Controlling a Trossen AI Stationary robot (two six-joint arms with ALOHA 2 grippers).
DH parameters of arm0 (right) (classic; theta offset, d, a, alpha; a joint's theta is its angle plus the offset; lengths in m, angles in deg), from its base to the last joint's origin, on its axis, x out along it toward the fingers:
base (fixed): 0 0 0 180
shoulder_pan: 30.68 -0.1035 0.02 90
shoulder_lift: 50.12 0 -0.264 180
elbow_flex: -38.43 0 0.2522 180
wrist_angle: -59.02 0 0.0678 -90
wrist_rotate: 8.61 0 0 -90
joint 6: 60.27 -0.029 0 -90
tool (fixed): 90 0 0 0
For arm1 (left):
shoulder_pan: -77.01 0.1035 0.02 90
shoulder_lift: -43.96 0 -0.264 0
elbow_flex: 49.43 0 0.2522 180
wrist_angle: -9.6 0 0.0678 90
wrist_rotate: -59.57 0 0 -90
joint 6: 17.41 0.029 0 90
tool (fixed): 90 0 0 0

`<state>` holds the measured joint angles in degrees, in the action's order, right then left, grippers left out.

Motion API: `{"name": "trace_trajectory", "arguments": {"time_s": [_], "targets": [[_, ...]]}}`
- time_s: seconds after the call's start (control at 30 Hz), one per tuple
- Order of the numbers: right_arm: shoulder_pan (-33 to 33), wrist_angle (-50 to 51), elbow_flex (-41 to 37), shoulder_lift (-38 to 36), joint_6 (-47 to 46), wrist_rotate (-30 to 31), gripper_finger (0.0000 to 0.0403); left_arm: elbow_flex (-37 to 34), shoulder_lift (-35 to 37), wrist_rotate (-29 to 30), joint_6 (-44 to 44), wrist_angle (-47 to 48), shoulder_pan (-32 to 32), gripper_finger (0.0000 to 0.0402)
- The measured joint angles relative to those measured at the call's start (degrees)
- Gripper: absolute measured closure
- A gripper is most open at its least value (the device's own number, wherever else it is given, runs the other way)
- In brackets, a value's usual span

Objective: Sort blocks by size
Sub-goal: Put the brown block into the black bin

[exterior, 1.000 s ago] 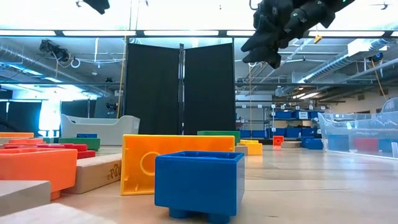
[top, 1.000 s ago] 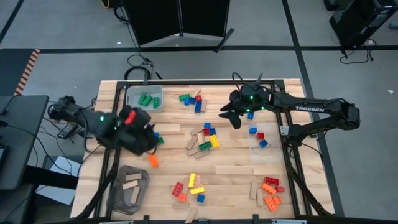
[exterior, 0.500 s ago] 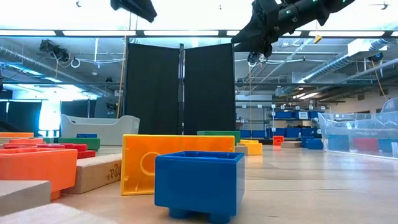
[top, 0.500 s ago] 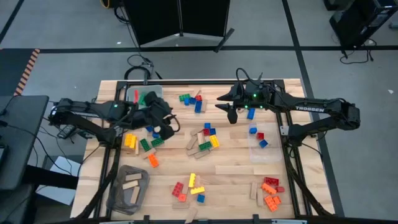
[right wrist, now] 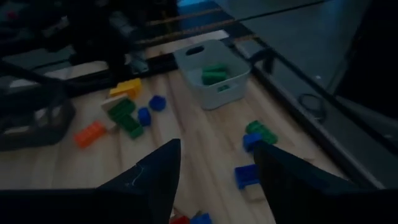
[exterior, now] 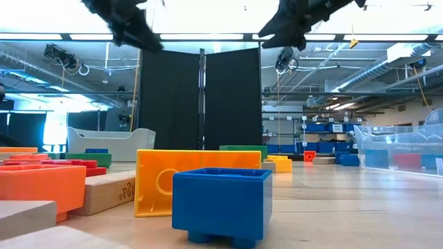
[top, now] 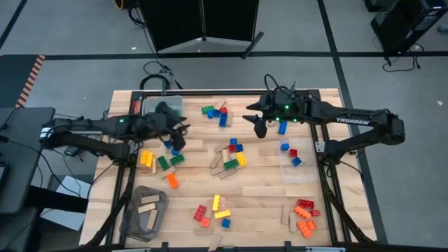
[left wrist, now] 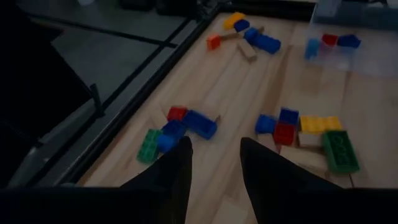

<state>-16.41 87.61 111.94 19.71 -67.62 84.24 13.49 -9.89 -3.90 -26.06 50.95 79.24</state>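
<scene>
From above, the left gripper (top: 176, 134) hung at about ten o'clock of the table (top: 266, 175), beside the grey bin (top: 148, 106); the right gripper (top: 255, 123) hovered near one o'clock. The blocks (top: 232, 157) lay scattered across the table in clusters. At table level, a blue block (exterior: 221, 202) and a yellow block (exterior: 166, 178) stood nearest. Past the left wrist, its fingers (left wrist: 176, 173) stood parted, grasping nothing, above a blue-green cluster (left wrist: 177, 129). Past the right wrist, its fingers (right wrist: 158, 171) were spread and empty, with green blocks (right wrist: 213, 74) in the bin.
</scene>
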Motion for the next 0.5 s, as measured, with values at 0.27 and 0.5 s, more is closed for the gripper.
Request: {"name": "trace_trajectory", "arguments": {"time_s": [0.27, 0.5], "targets": [[-0.4, 9.1, 13.5, 9.4, -0.2, 5.2, 0.0161, -8.6, 15.3, -0.5, -1.0, -1.9, 0.1, 0.0259], [1.1, 21.8, 30.8, 24.5, -9.0, 9.2, 0.0126, -10.9, 20.3, -0.5, -0.8, -2.1, 0.1, 0.0259]]}}
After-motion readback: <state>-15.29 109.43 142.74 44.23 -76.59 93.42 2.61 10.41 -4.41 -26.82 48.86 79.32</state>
